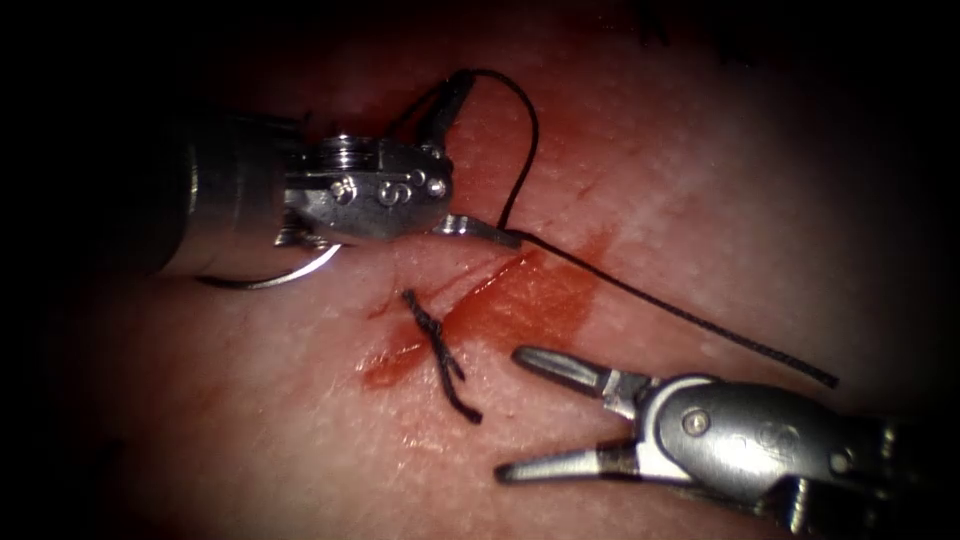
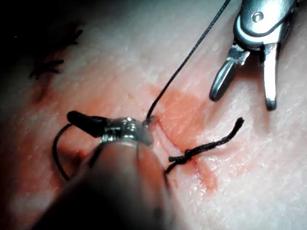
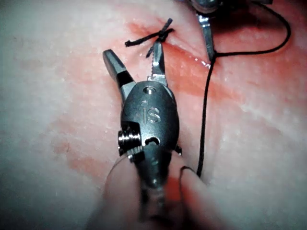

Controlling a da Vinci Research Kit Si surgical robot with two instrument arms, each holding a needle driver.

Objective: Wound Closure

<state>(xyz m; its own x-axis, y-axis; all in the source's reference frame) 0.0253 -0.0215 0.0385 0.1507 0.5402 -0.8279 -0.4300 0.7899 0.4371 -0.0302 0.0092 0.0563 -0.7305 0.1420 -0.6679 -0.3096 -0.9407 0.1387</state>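
Tissue: cut runs diag. through centre, w/ red fluid pooled along it.
Tied stitch: knot sits on the cut, two short trimmed ends sticking out; looks finished.
L tool: left of the cut, jaws spread wide, one up, one low w/ its tip at the cut's upper end. Pinches nothing as far as I can tell.
Thread: arcs from L tool's upper jaw over to the lower jaw tip, then trails right across the tissue to a free end near R tool's body.
Needle: curved metal arc under L tool's wrist, left of the cut. Seems out of the tissue; can't tell if anything grips it.
R tool: right of and below the cut, jaws apart, empty, tips just beside the knot's lower end.
Step (my read): one stitch done, thread management for the next; nothing is secured at present.
Next move needs: a firm pinch on thread or needle, and keeping the loose loop clear of the L jaws and the tied knot.
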